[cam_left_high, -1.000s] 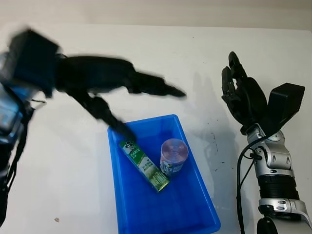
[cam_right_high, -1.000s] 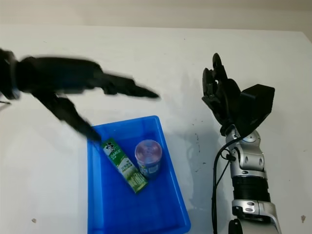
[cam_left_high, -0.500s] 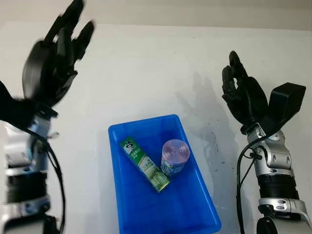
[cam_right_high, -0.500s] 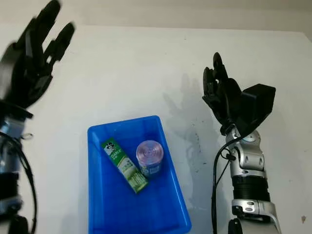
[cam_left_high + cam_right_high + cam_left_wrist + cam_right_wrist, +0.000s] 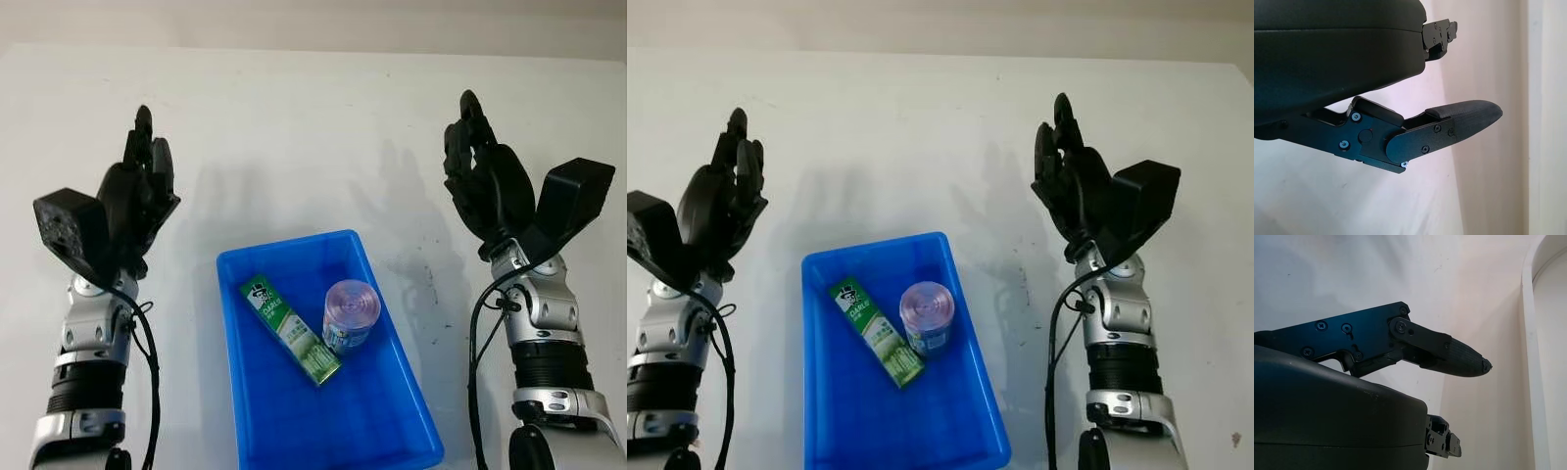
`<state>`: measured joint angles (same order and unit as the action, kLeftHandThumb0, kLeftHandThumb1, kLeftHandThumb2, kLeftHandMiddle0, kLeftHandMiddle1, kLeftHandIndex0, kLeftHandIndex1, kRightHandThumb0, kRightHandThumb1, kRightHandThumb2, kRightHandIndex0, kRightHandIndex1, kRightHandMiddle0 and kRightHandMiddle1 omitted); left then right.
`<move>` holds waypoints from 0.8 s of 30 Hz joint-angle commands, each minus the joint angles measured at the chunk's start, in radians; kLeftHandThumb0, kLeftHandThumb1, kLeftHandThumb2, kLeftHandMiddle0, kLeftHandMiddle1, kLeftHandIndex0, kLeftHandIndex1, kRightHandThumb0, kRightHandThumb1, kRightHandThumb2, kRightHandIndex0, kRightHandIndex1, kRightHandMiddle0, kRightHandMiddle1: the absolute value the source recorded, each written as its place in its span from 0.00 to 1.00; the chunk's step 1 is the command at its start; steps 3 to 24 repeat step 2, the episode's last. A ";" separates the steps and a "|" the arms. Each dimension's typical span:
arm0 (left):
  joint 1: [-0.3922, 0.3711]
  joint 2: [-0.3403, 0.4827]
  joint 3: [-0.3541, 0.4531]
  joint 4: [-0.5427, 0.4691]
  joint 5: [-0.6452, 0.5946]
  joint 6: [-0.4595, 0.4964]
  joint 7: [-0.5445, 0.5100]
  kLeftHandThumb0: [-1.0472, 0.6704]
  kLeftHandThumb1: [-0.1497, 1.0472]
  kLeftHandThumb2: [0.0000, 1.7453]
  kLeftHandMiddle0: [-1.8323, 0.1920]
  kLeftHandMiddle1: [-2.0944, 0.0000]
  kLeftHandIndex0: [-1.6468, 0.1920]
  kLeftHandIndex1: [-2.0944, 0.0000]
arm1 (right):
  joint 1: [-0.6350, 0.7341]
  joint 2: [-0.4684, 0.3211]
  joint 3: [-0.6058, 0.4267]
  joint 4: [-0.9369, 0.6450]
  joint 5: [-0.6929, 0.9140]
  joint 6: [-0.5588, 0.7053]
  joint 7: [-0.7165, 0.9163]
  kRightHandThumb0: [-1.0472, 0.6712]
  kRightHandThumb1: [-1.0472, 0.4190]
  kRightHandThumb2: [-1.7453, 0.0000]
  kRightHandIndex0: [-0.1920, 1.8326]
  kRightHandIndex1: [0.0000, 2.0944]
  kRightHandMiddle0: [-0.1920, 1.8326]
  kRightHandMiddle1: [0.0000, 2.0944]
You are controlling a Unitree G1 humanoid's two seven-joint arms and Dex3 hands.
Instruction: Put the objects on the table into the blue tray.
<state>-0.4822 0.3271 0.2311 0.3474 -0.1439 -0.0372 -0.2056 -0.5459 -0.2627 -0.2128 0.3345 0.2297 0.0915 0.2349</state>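
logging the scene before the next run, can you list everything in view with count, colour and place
blue tray: 1, blue, on the table between the two arms
carton: 1, green and white, lying on its side in the tray, beside the can
can: 1, pinkish lid with blue-green label, in the tray, on the carton's right-arm side
table: 1, white, under everything
left hand: 1, black, open, raised beside the tray
right hand: 1, black, open, raised on the tray's other side

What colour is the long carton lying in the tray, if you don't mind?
The carton is green with white, clearest in the left eye view.
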 commanded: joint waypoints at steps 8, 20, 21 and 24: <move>-0.005 0.000 -0.001 0.005 -0.005 -0.015 -0.006 0.16 1.00 0.41 1.00 1.00 1.00 1.00 | 0.002 0.012 -0.002 -0.018 0.004 -0.010 -0.008 0.18 0.00 0.56 0.00 0.00 0.00 0.00; -0.005 0.000 -0.001 0.005 -0.005 -0.015 -0.006 0.16 1.00 0.41 1.00 1.00 1.00 1.00 | 0.002 0.012 -0.002 -0.018 0.004 -0.010 -0.008 0.18 0.00 0.56 0.00 0.00 0.00 0.00; -0.005 0.000 -0.001 0.005 -0.005 -0.015 -0.006 0.16 1.00 0.41 1.00 1.00 1.00 1.00 | 0.002 0.012 -0.002 -0.018 0.004 -0.010 -0.008 0.18 0.00 0.56 0.00 0.00 0.00 0.00; -0.005 0.000 -0.001 0.005 -0.005 -0.015 -0.006 0.16 1.00 0.41 1.00 1.00 1.00 1.00 | 0.002 0.012 -0.002 -0.018 0.004 -0.010 -0.008 0.18 0.00 0.56 0.00 0.00 0.00 0.00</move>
